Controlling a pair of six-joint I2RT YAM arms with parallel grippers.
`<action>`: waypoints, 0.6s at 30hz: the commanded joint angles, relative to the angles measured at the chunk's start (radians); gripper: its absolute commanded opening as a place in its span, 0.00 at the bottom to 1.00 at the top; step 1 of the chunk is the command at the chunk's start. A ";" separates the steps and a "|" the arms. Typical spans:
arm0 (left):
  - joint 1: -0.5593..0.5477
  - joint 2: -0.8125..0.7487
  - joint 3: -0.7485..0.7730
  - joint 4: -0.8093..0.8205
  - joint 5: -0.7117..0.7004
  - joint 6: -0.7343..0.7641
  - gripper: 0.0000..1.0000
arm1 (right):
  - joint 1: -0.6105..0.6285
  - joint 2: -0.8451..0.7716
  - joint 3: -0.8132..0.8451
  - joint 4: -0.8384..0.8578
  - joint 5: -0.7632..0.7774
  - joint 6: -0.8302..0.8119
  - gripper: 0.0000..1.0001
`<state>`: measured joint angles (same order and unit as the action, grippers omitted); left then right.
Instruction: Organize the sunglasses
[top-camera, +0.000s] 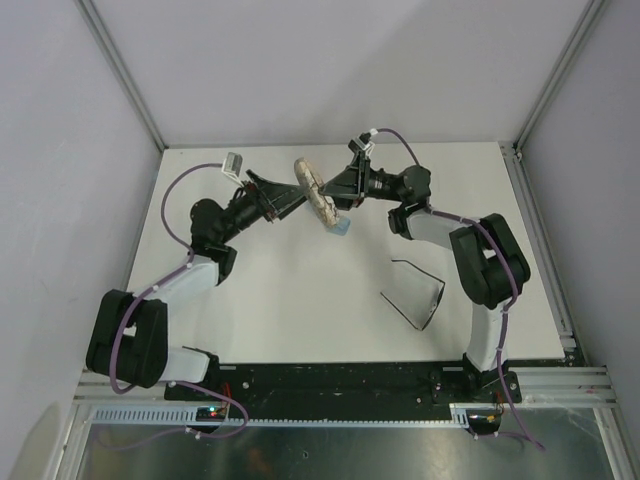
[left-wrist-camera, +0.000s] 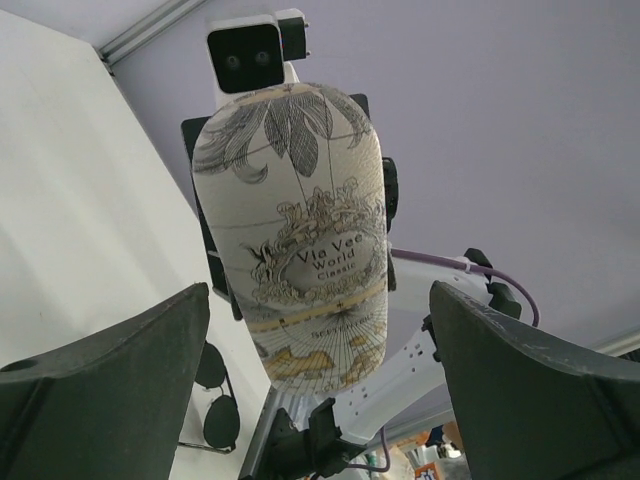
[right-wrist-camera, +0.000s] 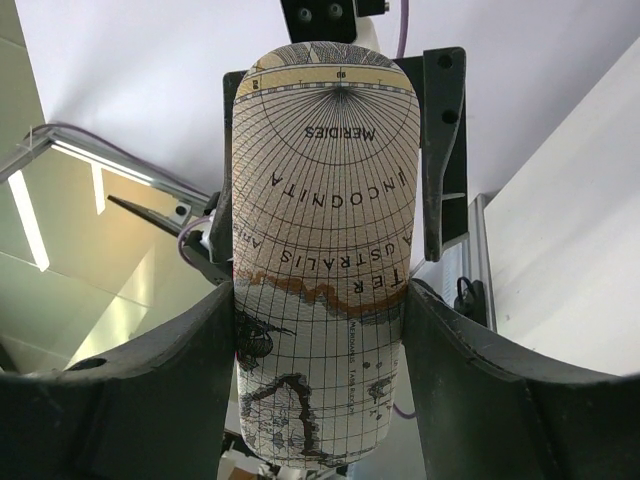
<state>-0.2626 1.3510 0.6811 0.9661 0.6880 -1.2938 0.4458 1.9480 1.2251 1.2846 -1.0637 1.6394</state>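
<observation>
sunglasses (top-camera: 415, 295): thin black frame, dark lenses; left gripper (left-wrist-camera: 318, 300) agape; right gripper (right-wrist-camera: 320, 300) clamps case (right-wrist-camera: 320, 180)

Your left arm (top-camera: 190, 282) and right arm (top-camera: 485, 262) are a matched pair: bulky black joint housings alternate with smooth white link shells. A purple cable (top-camera: 167, 200) loops loosely along each one. Your left fingers (left-wrist-camera: 110, 380) and right fingers (right-wrist-camera: 500, 390) are thick, matte, dark-grey wedges. The right arm's wrist camera (left-wrist-camera: 245, 57) is a white box with a black face and two small lenses.
</observation>
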 joint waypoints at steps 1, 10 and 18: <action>-0.016 0.027 0.035 0.060 0.010 -0.035 0.94 | 0.017 0.005 0.008 0.174 -0.002 -0.031 0.24; -0.020 0.044 0.031 0.071 0.004 -0.031 0.75 | 0.030 -0.017 0.007 0.042 -0.017 -0.137 0.22; -0.020 0.050 0.025 0.074 0.000 -0.009 0.53 | 0.045 -0.076 0.007 -0.244 -0.020 -0.376 0.20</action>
<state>-0.2745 1.4029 0.6811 0.9981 0.6872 -1.3182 0.4690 1.9427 1.2247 1.1870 -1.0740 1.4441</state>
